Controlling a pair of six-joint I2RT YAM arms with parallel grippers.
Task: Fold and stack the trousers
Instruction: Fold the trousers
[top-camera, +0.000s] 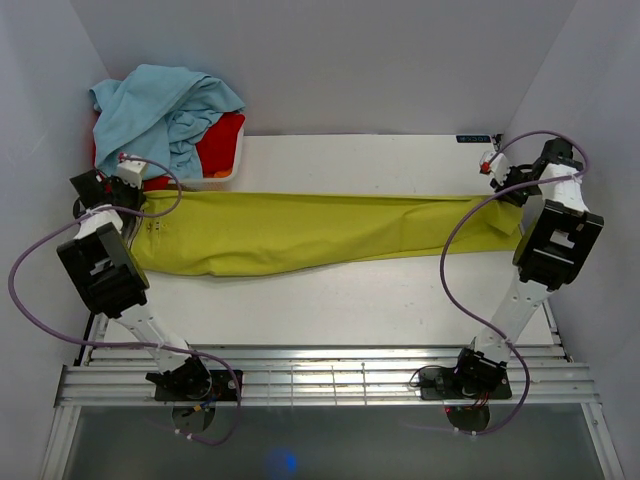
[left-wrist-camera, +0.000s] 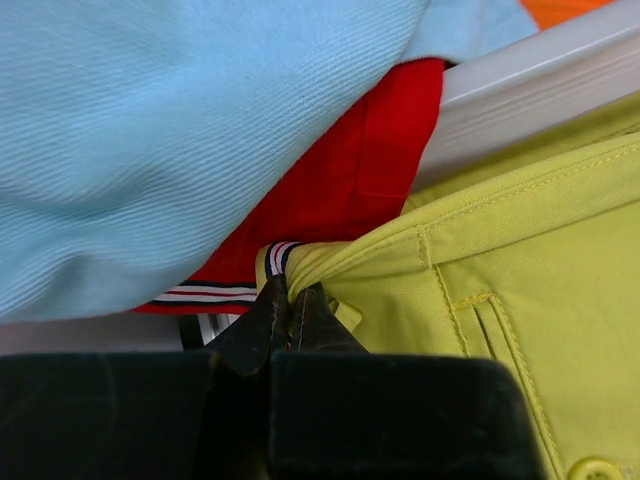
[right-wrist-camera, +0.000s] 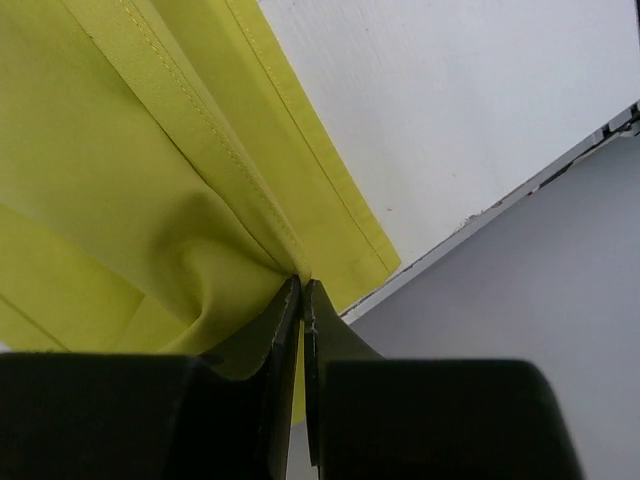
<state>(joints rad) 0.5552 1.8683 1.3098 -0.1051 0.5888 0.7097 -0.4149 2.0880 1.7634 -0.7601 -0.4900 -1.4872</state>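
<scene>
**One pair of trousers stretched between two closed grippers**

Just behind the left gripper (left-wrist-camera: 290, 300) sits one shallow white tray (top-camera: 222, 178) with a smooth, hard rim. It holds at least three garments, one of them orange. A red one (top-camera: 222, 140) lies in it, and a light blue one (top-camera: 165, 110) of soft, finely ribbed cloth is heaped in loose folds on top and spills over the tray's far side.

The single pair of trousers (top-camera: 320, 232) is plain yellow-green woven cloth. It is held up by its back edge over the white tabletop (top-camera: 380, 300) as one long, narrow band running from the left gripper across to the right gripper (right-wrist-camera: 303, 285). The left gripper is closed on the waistband corner, pinching it at the small striped label (left-wrist-camera: 280, 252), where the cloth gathers into a point. Beside that gripper the waistband shows neat double stitching, a pocket seam and one round button (left-wrist-camera: 595, 470) of the same colour. The right gripper is closed on the leg end, its tips nipping a stitched hem. The cloth puckers in a soft fold on one side of that gripper and lies smooth on the other, close to the tabletop's edge.
</scene>
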